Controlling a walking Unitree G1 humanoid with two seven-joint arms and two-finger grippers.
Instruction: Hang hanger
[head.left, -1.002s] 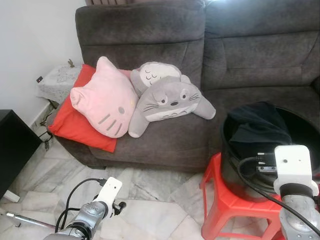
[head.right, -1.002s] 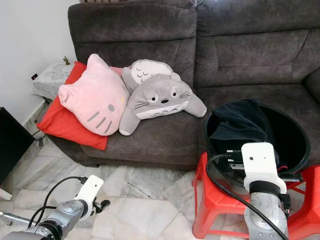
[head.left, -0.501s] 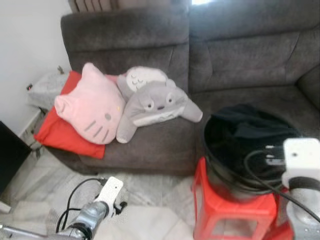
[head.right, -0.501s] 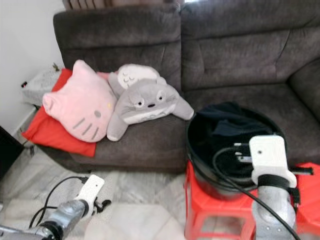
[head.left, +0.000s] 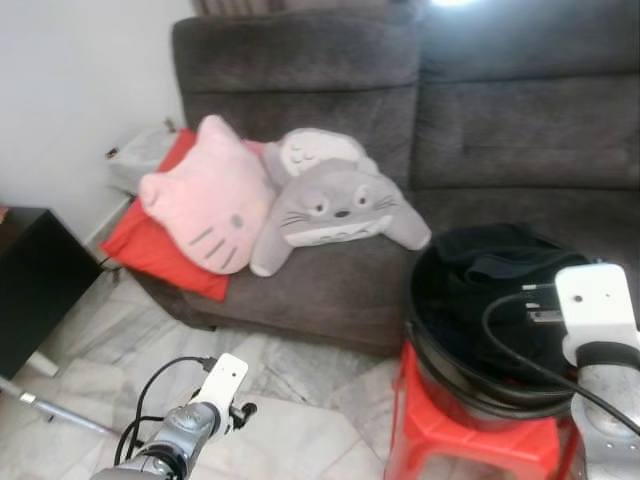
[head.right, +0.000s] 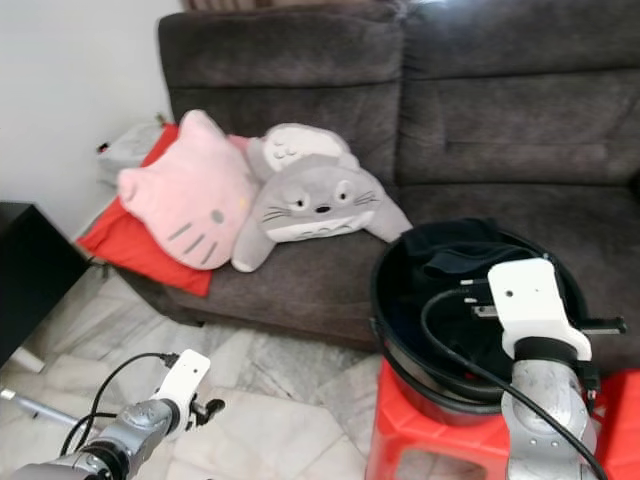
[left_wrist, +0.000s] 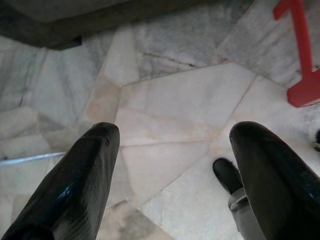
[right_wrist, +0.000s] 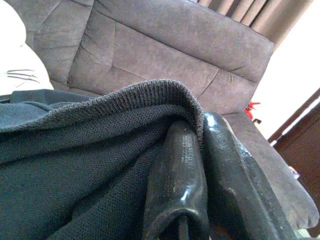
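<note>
Nearest you, your left gripper (left_wrist: 170, 165) hangs low over the pale marble floor (left_wrist: 175, 105) with its two black fingers spread wide apart and nothing between them; a leg of the red stool (left_wrist: 299, 50) shows just beyond it. On your right, the right gripper (right_wrist: 200, 170) sits at the black bucket (head.right: 400, 340) on top of that red stool, and its fingers are pinched together on a fold of dark knitted garment (right_wrist: 90, 150), the cloth draped over one fingertip. That dark garment fills the bucket, which stands directly in front of the sofa's seat. You cannot make out a hanger in these pictures; if one is inside the cloth, it is hidden. To your left on the floor lies a thin metal rod (head.left: 55, 412), and beyond it stands a black cabinet (head.left: 30, 280) against the white wall. Farther back is the grey sofa (head.right: 500, 120), with a grey plush toy (head.right: 315, 205) lying at the middle of the seat, touching a pink cat-face cushion (head.right: 185, 205) that leans on a red cushion (head.right: 125, 240) at the sofa's left end.
</note>
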